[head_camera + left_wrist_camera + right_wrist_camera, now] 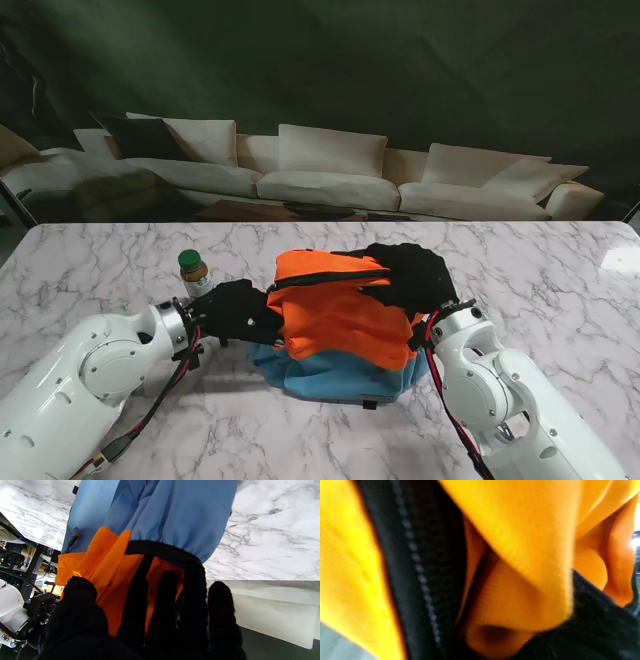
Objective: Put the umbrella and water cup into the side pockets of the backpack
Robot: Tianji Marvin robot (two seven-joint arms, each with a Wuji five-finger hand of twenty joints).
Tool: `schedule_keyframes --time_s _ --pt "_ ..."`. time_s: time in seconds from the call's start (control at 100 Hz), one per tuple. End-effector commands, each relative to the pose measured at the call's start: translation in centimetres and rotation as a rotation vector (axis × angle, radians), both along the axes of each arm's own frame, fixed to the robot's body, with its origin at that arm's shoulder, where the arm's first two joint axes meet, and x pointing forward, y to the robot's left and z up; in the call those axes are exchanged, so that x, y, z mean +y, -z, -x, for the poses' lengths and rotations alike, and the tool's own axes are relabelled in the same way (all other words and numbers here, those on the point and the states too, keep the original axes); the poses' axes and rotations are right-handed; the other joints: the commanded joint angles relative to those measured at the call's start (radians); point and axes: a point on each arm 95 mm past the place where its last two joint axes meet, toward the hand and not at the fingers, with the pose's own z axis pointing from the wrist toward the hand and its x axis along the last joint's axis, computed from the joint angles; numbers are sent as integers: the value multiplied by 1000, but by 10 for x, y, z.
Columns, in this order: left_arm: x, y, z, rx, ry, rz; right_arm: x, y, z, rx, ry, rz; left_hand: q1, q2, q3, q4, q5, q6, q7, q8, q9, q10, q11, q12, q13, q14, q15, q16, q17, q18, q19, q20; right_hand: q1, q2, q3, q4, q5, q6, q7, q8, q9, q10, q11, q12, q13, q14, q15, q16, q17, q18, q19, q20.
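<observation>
Two black-gloved robot hands grip the orange-and-blue backpack on the marble tabletop: the left robot hand clasps its side pocket's black rim, the right robot hand clutches the top. The water cup stands beside the left wrist.

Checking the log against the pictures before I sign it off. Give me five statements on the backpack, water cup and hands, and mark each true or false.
1. The backpack is orange and blue. True.
2. The water cup has a red cap. False: it is green.
3. The left hand is at the backpack's left side. True.
4. The right hand rests on the bare table. False: it is on the backpack.
5. The water cup lies on its side. False: it stands upright.
</observation>
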Motion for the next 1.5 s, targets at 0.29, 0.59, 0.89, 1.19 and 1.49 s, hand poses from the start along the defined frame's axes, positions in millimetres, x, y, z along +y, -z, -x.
schedule_keyframes --time_s 0.29,0.59,0.89,1.19,1.49 --pt "-3 7 2 24 56 -80 0 10 0 23 -2 3 12 61 -15 -7 194 -31 148 60 -16 -2 -5 9 -41 1 -73 -58 -31 23 -34 -2 136 101 107 43 56 -146 113 27 31 -29 53 -7 49 -37 13 9 -5 9 0 -3" --pt "15 -2 2 -45 8 -95 0 11 -1 24 5 3 25 72 -15 -7 315 70 577 293 96 -24 112 95 0 8 -38 -66 -22 31 -23 -2 137 105 103 43 52 -140 110 20 28 -28 50 -8 49 -34 8 10 -6 9 -4 -1" --pt "20 -10 7 -147 -16 -38 0 12 -1 28 5 6 31 78 -14 -6 214 39 406 191 29 4 47 41 -35 0 -93 -110 -39 21 -58 -26 137 107 99 43 53 -141 110 15 27 -29 47 -9 49 -33 3 10 -8 10 -7 0" --pt "41 -45 25 -296 -63 7 0 15 -1 43 19 7 28 103 -18 -6 33 -5 101 91 -113 -7 -65 -54 -143 34 -329 -345 -106 55 -258 -163 130 118 91 42 47 -134 105 7 25 -26 42 -10 49 -18 2 12 -24 16 -2 9" --pt "79 -84 30 -523 -200 -64 4 16 -3 65 16 17 7 125 -23 -7 -147 20 -63 52 -310 17 -173 -147 -322 -5 -467 -508 -208 13 -442 -266 129 130 83 42 40 -138 102 8 15 -32 34 -13 46 -6 -14 4 -45 21 11 14"
